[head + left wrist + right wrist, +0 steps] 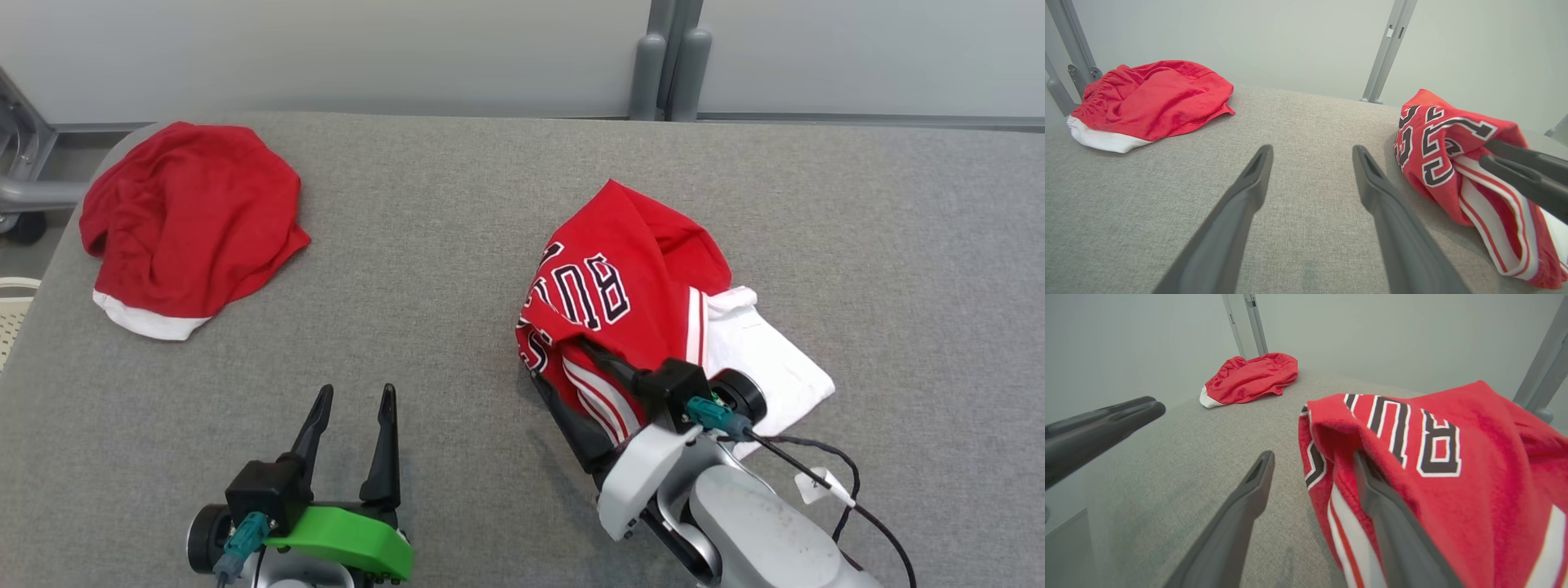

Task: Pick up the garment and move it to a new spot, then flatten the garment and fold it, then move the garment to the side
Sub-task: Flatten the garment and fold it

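Head view: jersey bunched on table at right gripper fingertips. Flatten, fold and side move all undone.
Red shorts well beyond left gripper, by the table edge.

Left wrist view: jaws wide, empty. Bare table ahead, room to spread.

Right wrist view: jaws apart, no clamp. Cloth is draped over one finger, free table past the bare one.

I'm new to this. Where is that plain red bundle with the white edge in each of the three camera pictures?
Head view: plain red bundle at upper left, near the far left corner of the grey table.
Left wrist view: plain red bundle at upper left.
Right wrist view: plain red bundle small, near top, left of centre.
Shared landmark: the lettered red jersey, always to the bundle's right.
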Motion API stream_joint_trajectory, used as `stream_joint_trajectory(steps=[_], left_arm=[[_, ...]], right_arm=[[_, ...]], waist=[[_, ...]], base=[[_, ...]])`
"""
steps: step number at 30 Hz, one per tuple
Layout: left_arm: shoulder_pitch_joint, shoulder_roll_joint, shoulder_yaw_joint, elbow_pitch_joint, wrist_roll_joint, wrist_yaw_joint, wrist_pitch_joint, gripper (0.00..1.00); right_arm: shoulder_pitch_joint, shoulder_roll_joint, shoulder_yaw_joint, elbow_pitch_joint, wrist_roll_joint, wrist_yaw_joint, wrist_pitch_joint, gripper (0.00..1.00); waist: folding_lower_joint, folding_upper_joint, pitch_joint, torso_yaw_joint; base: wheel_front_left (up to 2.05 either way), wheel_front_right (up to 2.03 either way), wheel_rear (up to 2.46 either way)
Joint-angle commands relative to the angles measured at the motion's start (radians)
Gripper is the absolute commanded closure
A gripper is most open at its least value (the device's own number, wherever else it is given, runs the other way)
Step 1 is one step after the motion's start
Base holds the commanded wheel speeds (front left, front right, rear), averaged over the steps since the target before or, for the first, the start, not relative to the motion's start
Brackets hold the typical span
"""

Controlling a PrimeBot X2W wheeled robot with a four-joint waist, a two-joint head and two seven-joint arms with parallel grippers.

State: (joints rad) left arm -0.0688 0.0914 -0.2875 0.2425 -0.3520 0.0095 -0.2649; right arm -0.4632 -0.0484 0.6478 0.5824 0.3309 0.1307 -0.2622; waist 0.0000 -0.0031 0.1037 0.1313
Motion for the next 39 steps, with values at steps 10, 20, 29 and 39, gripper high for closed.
stream_joint_trajectory(steps=[10, 20, 29, 39], left_arm=[[0.037, 0.01, 0.009, -0.033, 0.022, 0.001, 0.0, 0.0], [0.052, 0.008, -0.023, -0.057, 0.027, 0.001, 0.009, 0.0], [0.044, 0.016, -0.037, -0.068, 0.028, 0.004, 0.017, 0.0], [0.024, 0.023, -0.039, -0.071, 0.023, 0.009, 0.019, 0.0]], right_arm=[[0.245, -0.004, -0.215, -0.26, -0.117, 0.0, -0.003, 0.0], [0.366, -0.003, -0.522, -0.308, -0.218, 0.0, 0.011, 0.0], [0.28, -0.003, -0.688, -0.071, -0.343, 0.0, 0.036, 0.0], [0.141, -0.004, -0.819, 0.211, -0.376, 0.0, 0.025, 0.0]], waist=[[0.0, 0.0031, -0.043, -0.055], [0.0, 0.0031, -0.069, -0.087], [0.0, 0.0031, -0.048, -0.043], [0.0, 0.0031, -0.021, 0.034]], base=[[0.0, 0.0, 0.0], [0.0, 0.0, 0.0], [0.0, 0.0, 0.0], [0.0, 0.0, 0.0]])
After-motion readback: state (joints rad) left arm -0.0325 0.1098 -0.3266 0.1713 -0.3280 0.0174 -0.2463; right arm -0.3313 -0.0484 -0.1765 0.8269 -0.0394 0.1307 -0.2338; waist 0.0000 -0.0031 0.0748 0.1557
